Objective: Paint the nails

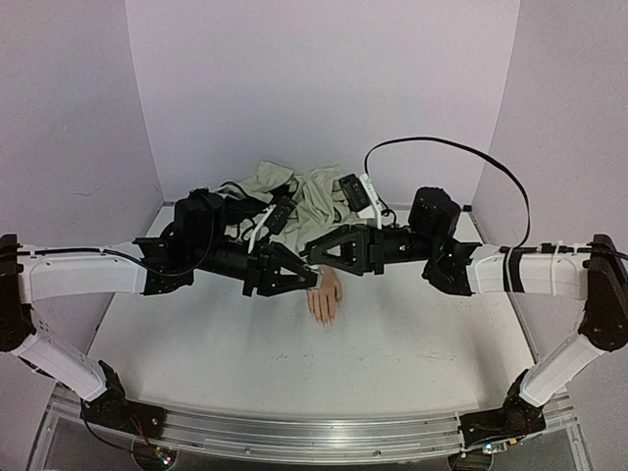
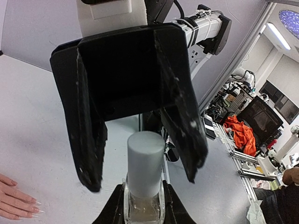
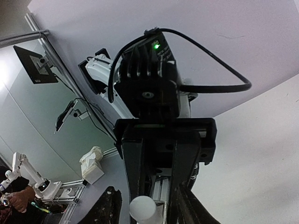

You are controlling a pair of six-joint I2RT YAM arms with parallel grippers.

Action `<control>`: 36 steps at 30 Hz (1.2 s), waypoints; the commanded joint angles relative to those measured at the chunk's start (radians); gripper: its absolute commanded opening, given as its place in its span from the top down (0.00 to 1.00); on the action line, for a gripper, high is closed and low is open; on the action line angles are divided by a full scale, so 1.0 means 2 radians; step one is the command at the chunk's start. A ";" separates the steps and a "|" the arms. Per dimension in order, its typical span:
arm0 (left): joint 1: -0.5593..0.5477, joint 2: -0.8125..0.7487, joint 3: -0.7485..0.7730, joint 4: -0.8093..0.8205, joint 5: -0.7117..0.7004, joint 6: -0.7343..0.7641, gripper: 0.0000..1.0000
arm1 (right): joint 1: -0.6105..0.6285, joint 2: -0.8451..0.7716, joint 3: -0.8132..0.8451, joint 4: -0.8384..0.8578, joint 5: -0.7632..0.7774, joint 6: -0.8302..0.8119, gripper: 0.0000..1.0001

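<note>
The pale mannequin hand (image 1: 325, 298) lies palm down on the table, its fingers toward me. It comes out of a cream sleeve (image 1: 312, 196). Its fingertip nails (image 2: 36, 203) show at the lower left of the left wrist view. My left gripper (image 1: 312, 281) is shut on a small clear bottle (image 2: 144, 210) with a white cap (image 2: 145, 158), held above the table just left of the hand. My right gripper (image 1: 308, 252) is open, and its black fingers (image 2: 186, 135) straddle the cap without touching it. The cap (image 3: 142, 209) also shows between the right gripper's own fingers (image 3: 108, 207).
The crumpled sleeve cloth lies at the back centre, under both arms. Lilac walls (image 1: 324, 78) close the table on three sides. A black cable (image 1: 461, 147) loops over the right arm. The white tabletop (image 1: 294, 363) stretches in front of the hand.
</note>
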 commanded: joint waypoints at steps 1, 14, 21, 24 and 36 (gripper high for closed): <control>-0.003 0.000 0.030 0.031 0.022 -0.011 1.00 | 0.009 0.009 0.016 0.048 -0.032 0.008 0.60; -0.003 0.012 0.027 0.033 0.036 -0.002 1.00 | 0.010 0.005 0.014 0.058 -0.010 0.006 0.66; -0.003 0.009 0.024 0.033 0.032 0.008 1.00 | 0.011 0.015 0.014 0.058 -0.018 0.006 0.94; -0.003 0.008 0.024 0.033 0.017 0.013 1.00 | 0.011 0.025 0.014 0.057 -0.016 0.005 1.00; -0.005 -0.027 -0.029 0.015 -0.531 0.032 1.00 | 0.102 0.059 0.123 -0.236 0.477 -0.058 1.00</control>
